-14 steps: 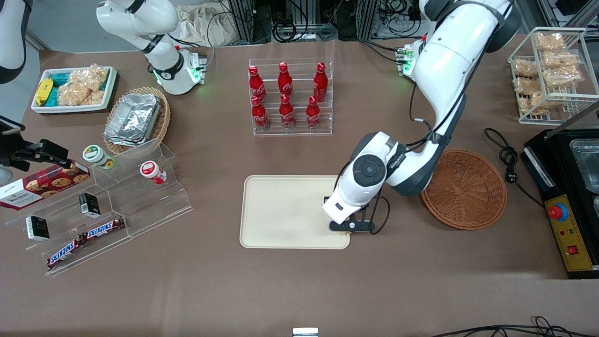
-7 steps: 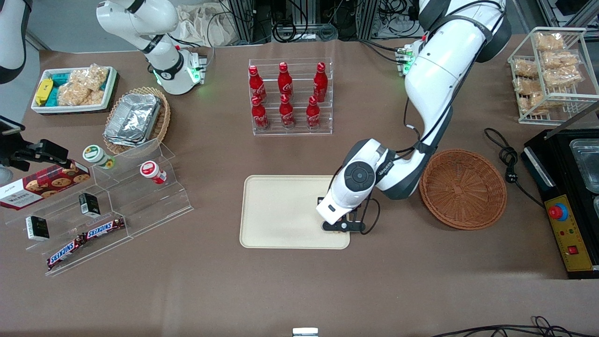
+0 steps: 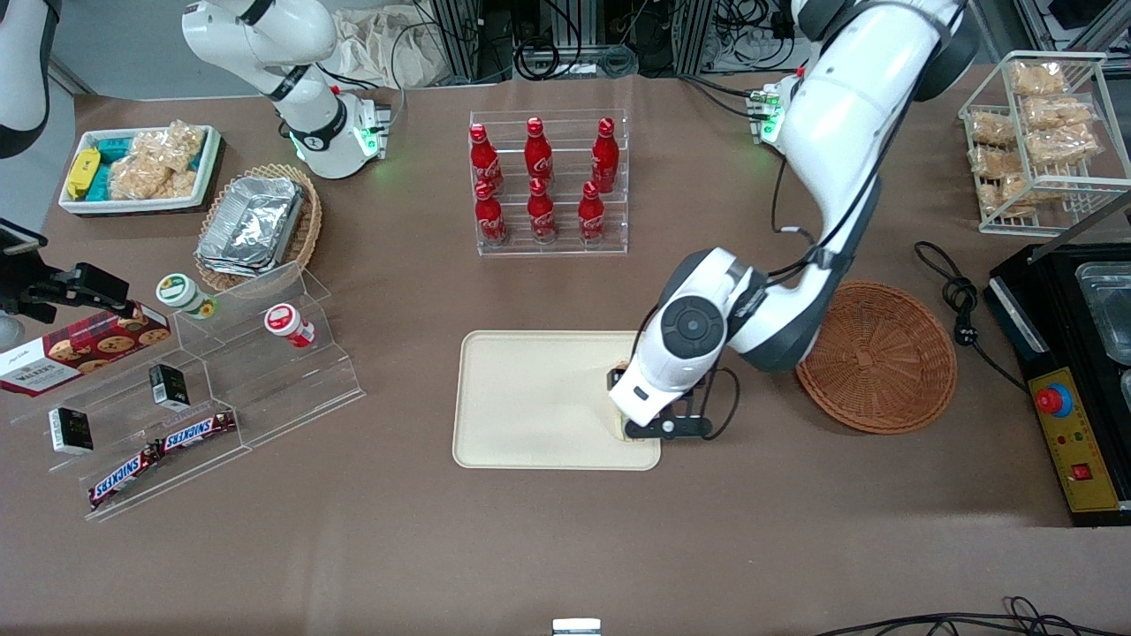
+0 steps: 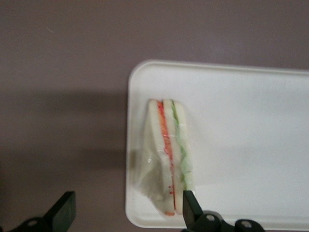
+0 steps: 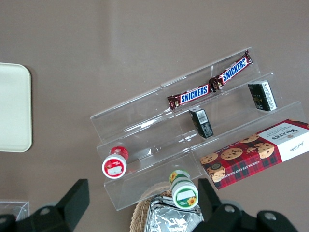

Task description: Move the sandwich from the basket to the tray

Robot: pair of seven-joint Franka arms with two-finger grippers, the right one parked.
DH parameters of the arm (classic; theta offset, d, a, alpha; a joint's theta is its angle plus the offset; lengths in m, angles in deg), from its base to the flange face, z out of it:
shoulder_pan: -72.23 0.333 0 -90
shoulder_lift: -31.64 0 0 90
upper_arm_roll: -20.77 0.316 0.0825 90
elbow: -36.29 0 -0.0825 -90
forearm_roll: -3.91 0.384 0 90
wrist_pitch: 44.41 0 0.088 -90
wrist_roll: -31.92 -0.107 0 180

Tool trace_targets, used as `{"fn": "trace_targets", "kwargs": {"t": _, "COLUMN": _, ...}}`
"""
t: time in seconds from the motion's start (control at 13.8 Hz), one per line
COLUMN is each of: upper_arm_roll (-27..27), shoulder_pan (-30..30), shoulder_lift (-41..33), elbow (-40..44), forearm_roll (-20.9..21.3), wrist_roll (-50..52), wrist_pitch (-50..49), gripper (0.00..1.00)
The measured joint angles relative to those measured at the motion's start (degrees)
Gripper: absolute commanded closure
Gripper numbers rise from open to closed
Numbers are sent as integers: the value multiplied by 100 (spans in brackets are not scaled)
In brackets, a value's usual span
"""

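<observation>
A brown table fills the scene, with cables and metal framing along its edge farthest from the front camera. The sandwich stands on edge on the cream tray, tucked into the tray's end nearest the basket, its orange and green layers showing through the clear wrap. The gripper hangs just above that end of the tray, and its fingers are spread wide, one over the tray beside the sandwich, the other out over bare table, gripping nothing. The reddish-brown basket sits just beside the arm's elbow, toward the working arm's end of the table, with nothing visible inside.

Farther from the front camera than the tray, a clear rack holds six red bottles. A wire basket of wrapped snacks stands at the working arm's end. Toward the parked arm's end, a white bin carries snack packets, a tan wicker basket holds foil containers, and a clear stepped shelf bears two small jars, dark little boxes, two Snickers bars and a cookie box.
</observation>
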Motion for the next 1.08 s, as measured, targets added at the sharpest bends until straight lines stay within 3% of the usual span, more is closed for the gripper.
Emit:
{"fn": "trace_targets", "kwargs": {"t": 0.36, "upper_arm_roll": 27, "shoulder_pan": 944, "shoulder_lift": -1250, "elbow": 34, "forearm_roll": 0, "wrist_roll": -407, "wrist_pitch": -952, "gripper": 1}}
{"fn": "trace_targets", "kwargs": {"t": 0.65, "upper_arm_roll": 37, "shoulder_pan": 1643, "shoulder_lift": -1801, "elbow": 26, "forearm_roll": -3, "wrist_roll": -1411, "wrist_pitch": -1840, "gripper": 0}}
{"fn": "trace_targets", "kwargs": {"t": 1.08, "upper_arm_roll": 75, "shoulder_pan": 2264, "shoulder_lift": -2416, "elbow": 3, "forearm_roll": -2, "wrist_roll": -3208, "wrist_pitch": -2370, "gripper": 0}}
